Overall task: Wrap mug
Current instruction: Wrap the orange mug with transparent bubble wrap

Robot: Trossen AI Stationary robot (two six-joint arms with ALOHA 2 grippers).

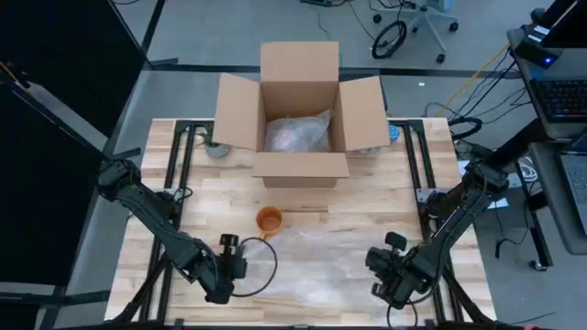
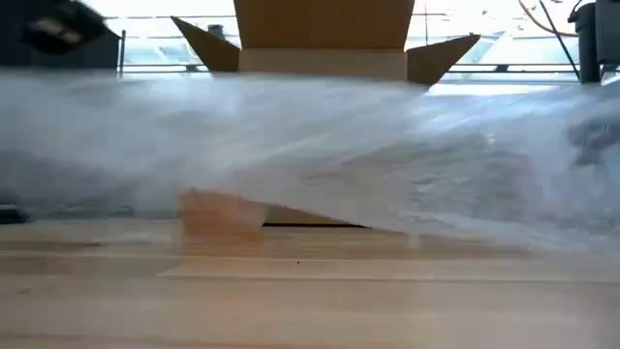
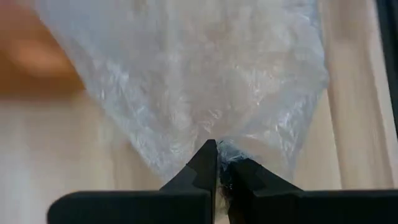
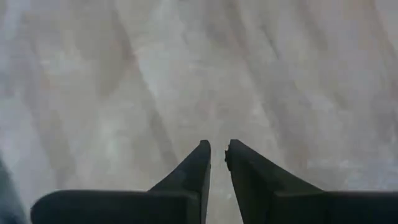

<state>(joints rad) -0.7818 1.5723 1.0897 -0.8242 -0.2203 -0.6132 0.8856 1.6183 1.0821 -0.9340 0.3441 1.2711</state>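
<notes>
An orange mug (image 1: 269, 219) stands on the wooden table, ahead of a clear sheet of bubble wrap (image 1: 321, 261) spread toward the near edge. My left gripper (image 1: 237, 270) is shut on the sheet's near-left part. My right gripper (image 1: 383, 280) is at its near-right part, with its fingers almost together on the sheet. In the low view the bubble wrap (image 2: 320, 155) is raised across the picture, and the mug (image 2: 221, 211) shows beneath it. The left wrist view shows the mug (image 3: 31, 56) as a blurred shape beyond the wrap. My left gripper pinches a gathered corner of the bubble wrap (image 3: 227, 148) between its two fingertips (image 3: 208, 163). From there the sheet fans out ahead of the fingers, lifted off the wood. My right gripper has the wrap (image 4: 186, 74) spread right ahead of its nearly closed fingers (image 4: 199, 163). The contact itself does not show.
An open cardboard box (image 1: 303, 110) with crumpled wrap inside stands at the far middle of the table. A small grey thing (image 1: 217, 148) lies left of the box. Black rails (image 1: 174, 174) run along both table sides.
</notes>
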